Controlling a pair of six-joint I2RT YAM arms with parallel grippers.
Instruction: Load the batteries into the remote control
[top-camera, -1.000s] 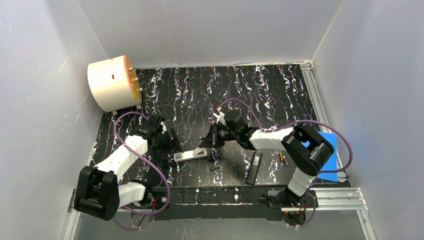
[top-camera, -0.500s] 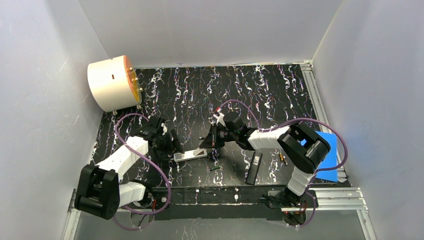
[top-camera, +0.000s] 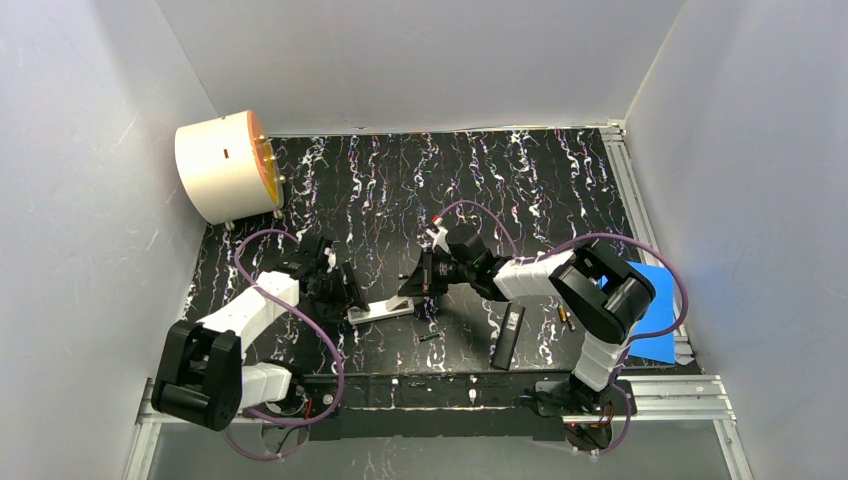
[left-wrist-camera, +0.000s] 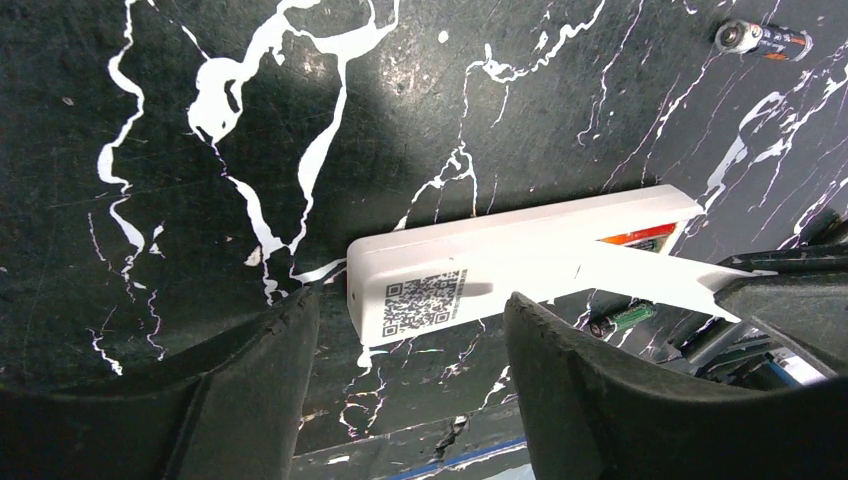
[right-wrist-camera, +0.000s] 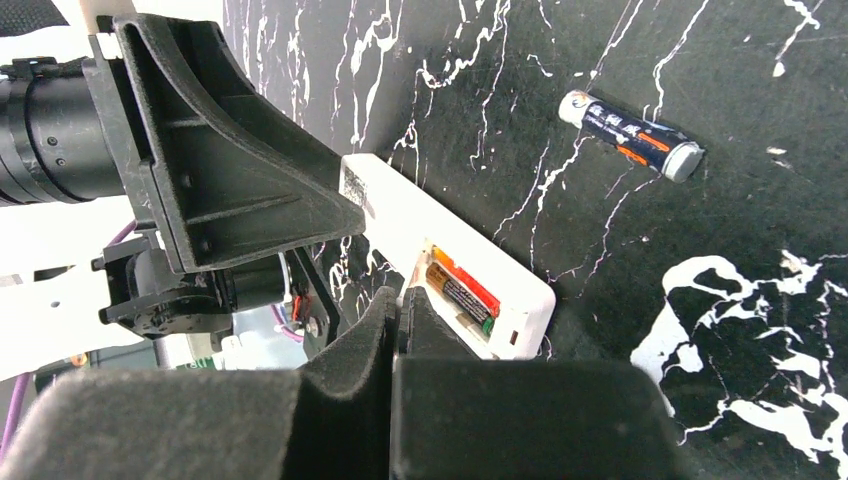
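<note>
Left gripper (left-wrist-camera: 412, 310): fingers spread, straddling the QR-code end of the white remote (left-wrist-camera: 540, 240). I cannot tell whether either pad touches the casing. The remote lies flat on the table (top-camera: 560, 200), back side up, with its battery bay open at the end farthest from that gripper. Two cells (right-wrist-camera: 462, 288) lie side by side in the bay, one red-orange and one black-and-gold. Right gripper (right-wrist-camera: 398, 312): fingers pressed together, the white battery cover held between them, tips at the rim of the bay. I judge the step in hand to be fitting the battery cover over the bay. To do it well, I would close the left fingers on the remote's end so it cannot slide. Then I would line the cover up with the bay and press it shut. Beyond the remote's bay end lies a loose dark battery (right-wrist-camera: 630, 135) with an orange band. A green battery (top-camera: 428, 337) lies just beside the same end.
</note>
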